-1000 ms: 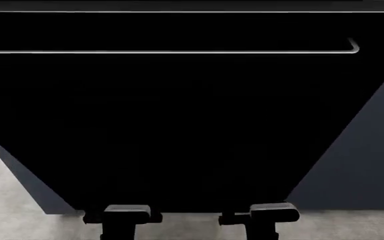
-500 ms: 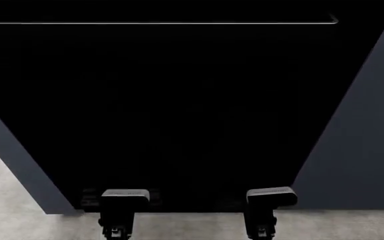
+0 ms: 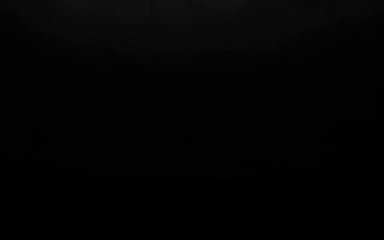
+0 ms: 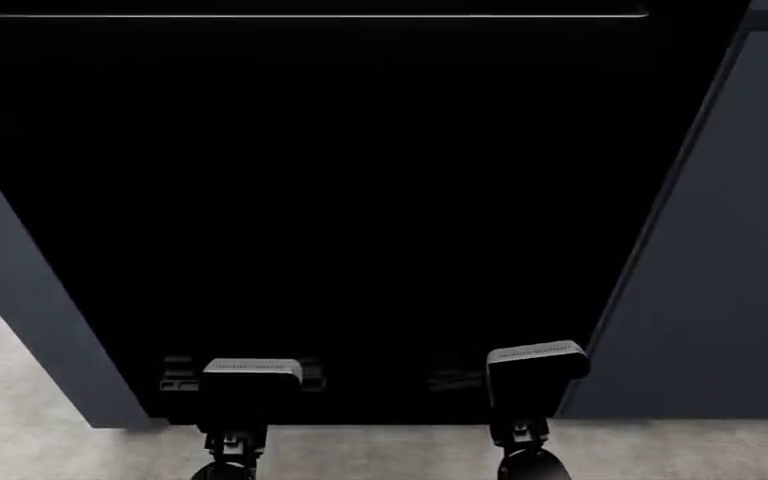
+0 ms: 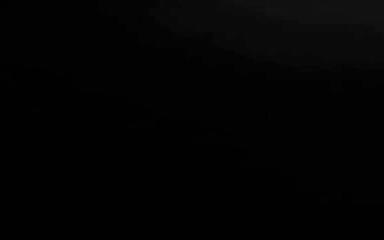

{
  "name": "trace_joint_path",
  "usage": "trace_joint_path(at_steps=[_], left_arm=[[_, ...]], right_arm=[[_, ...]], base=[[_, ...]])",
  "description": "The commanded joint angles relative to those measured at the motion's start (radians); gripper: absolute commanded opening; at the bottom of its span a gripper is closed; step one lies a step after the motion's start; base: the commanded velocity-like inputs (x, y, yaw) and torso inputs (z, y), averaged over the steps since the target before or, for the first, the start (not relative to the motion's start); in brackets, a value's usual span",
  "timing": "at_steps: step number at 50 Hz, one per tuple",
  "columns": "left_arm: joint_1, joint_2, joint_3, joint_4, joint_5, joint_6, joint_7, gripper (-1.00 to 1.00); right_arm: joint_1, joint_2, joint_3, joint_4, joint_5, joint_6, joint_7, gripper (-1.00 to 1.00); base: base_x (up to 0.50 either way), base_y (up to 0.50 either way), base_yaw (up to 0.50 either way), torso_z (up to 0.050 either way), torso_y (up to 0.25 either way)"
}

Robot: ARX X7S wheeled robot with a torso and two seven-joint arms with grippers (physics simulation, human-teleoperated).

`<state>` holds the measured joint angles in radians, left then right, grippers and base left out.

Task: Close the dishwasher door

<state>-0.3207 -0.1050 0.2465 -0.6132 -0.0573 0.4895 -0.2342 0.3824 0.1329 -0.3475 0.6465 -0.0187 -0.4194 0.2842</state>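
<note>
The dishwasher door (image 4: 357, 200) fills most of the head view with its plain black outer face. Its thin bar handle (image 4: 304, 14) runs along the top edge of the view. My left gripper (image 4: 240, 378) and right gripper (image 4: 518, 372) are against the door's lower part, side by side. Their fingers merge with the black panel, so I cannot tell whether they are open or shut. The left wrist view and the right wrist view are entirely black, right up against the door (image 3: 192, 120) (image 5: 192, 120).
Navy cabinet fronts flank the door at the right (image 4: 731, 250) and at the left (image 4: 24, 330). Light grey floor (image 4: 11, 450) shows along the bottom, under the arms.
The door's handle line has risen from about a fifth of the way down to the top edge of the view. The door face looks steeper, and both arms have moved forward with it.
</note>
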Motion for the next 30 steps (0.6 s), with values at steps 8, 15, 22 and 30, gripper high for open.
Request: trace_joint_path(at_steps=[8, 15, 22, 30], left_arm=[[-0.023, -0.006, 0.017, 0.017, -0.001, -0.03, -0.016, 1.0], [-0.029, -0.009, 0.024, 0.028, -0.002, -0.045, -0.021, 1.0], [-0.033, -0.011, 0.03, 0.034, -0.005, -0.054, -0.024, 1.0], [-0.041, -0.013, 0.035, 0.029, -0.01, -0.057, -0.028, 1.0]], right_arm=[[0.068, 0.007, 0.01, -0.06, 0.011, 0.034, -0.003, 1.0], [0.082, 0.009, 0.007, -0.034, 0.01, 0.028, 0.002, 1.0], [0.095, 0.012, 0.005, -0.008, 0.01, 0.018, 0.007, 1.0], [0.105, 0.012, 0.002, 0.011, 0.014, 0.012, 0.01, 1.0]], base=[[0.0, 0.0, 0.0, 0.0, 0.003], [0.0, 0.0, 0.0, 0.0, 0.001], [0.0, 0.0, 0.0, 0.0, 0.001], [0.01, 0.0, 0.0, 0.0, 0.001]])
